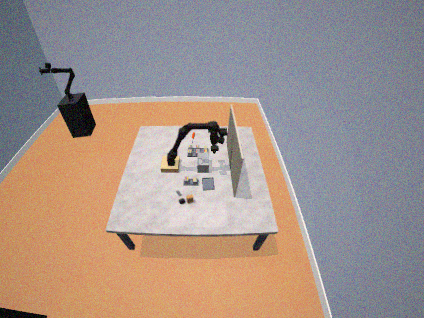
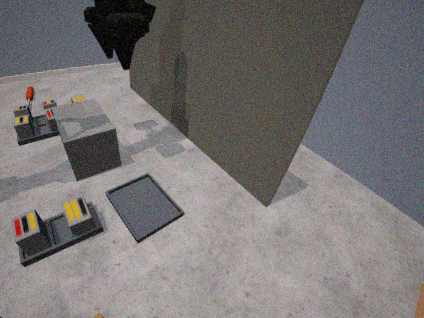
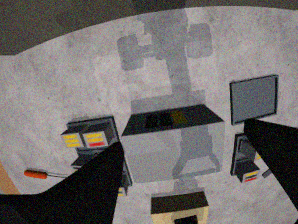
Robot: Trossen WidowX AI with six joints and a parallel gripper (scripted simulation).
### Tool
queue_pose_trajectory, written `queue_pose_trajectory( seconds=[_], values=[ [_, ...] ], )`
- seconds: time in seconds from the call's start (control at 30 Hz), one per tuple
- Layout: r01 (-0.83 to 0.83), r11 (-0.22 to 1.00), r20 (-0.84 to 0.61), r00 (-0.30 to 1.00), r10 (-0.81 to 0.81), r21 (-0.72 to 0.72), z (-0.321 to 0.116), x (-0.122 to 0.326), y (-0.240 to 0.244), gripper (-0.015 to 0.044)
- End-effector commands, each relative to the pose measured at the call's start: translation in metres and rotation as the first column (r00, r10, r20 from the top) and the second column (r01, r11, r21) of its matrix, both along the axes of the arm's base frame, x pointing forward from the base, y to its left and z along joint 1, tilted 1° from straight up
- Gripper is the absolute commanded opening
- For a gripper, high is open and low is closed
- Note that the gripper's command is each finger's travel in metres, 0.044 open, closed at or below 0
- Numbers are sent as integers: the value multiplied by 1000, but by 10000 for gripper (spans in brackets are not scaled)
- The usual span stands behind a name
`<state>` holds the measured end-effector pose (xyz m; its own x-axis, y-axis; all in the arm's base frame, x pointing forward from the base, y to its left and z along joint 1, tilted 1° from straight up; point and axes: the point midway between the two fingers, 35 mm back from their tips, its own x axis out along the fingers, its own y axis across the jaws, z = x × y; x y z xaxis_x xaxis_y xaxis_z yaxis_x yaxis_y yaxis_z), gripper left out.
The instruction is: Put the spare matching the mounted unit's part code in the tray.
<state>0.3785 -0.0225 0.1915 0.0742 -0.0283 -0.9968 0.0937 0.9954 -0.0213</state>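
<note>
The mounted unit, a grey box [image 1: 203,164] [image 2: 95,150] [image 3: 145,155], stands mid-table. In the wrist view its dark back face [image 3: 172,120] shows, left to right, two black bars and a yellow one, dimly lit. My gripper [image 1: 214,148] [image 2: 118,62] [image 3: 184,137] is open and empty, high above the table between the unit and the tall panel. The near rack [image 2: 61,244] holds a red-black-yellow spare [image 2: 30,225] and a yellow-yellow-black spare [image 2: 76,211]. The far rack [image 2: 39,136] holds several striped spares; some codes are too small or hidden. The grey tray [image 1: 208,184] [image 2: 145,207] [image 3: 254,100] is empty.
A tall panel [image 1: 233,155] [image 2: 240,90] stands beyond the unit. An orange-handled screwdriver [image 1: 193,135] [image 2: 30,93] [image 3: 35,174] lies by the far rack. A dark piece [image 1: 182,201] and an orange block [image 1: 190,199] lie near the front. Another arm stands on a black pedestal [image 1: 77,115].
</note>
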Motion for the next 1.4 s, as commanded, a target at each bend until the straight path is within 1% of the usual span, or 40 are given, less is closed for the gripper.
queue_pose_trajectory(
  seconds=[0.0,0.57,0.63,0.73,0.8,0.9,0.97,1.07,1.17,1.23,1.27,1.3,1.37],
  values=[
    [28,1000,-45,999,-27,4,-3,-7,0,440],
    [28,1000,-45,999,-27,4,-3,-7,0,440],
    [-25,1000,-46,999,25,4,-5,-9,11,440],
    [-250,968,-52,967,250,4,-13,-23,60,440],
    [-404,915,-56,913,404,4,-20,-37,93,440],
    [-613,790,-62,789,612,5,-31,-64,137,440],
    [-732,681,-66,679,731,6,-38,-85,162,440],
    [-875,483,-71,482,873,9,-50,-122,195,440],
    [-966,257,-75,256,964,12,-63,-162,219,440],
    [-993,113,-78,112,991,14,-72,-187,229,440],
    [-997,74,-78,72,994,15,-74,-194,232,440],
    [-998,61,-79,59,995,15,-75,-196,232,440],
    [-998,61,-79,59,995,15,-75,-196,232,440]
  ],
)
